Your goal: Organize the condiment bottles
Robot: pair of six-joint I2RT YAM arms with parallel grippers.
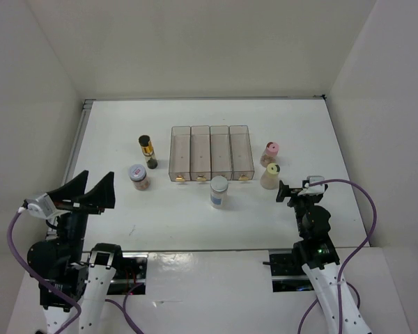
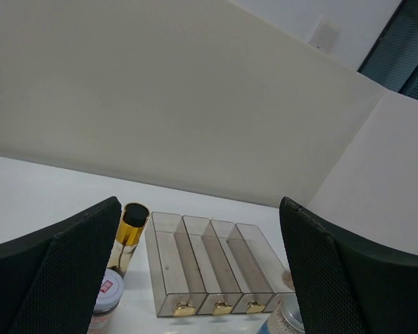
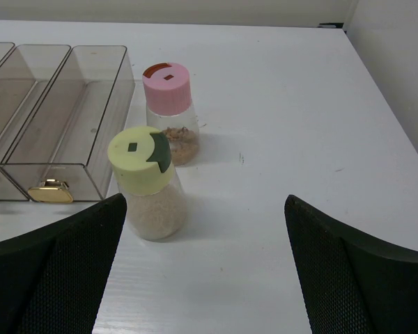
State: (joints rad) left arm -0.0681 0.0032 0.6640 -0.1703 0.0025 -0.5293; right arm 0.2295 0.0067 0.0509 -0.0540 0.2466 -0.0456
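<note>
While near-side, arms (image 1: 313, 226) bent; fingers (image 2: 56, 278) splayed

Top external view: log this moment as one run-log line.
left claw open, empty | right claw open, empty | four-slot tray empty | five condiment bottles upright outside tray

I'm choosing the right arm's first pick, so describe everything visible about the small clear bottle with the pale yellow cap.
The yellow-capped clear bottle stands upright on the white table, holding pale grains. Its broad cap carries a dark green patch. It sits beside the near right corner of the clear plastic tray, in front of the pink-capped bottle, touching neither.
</note>
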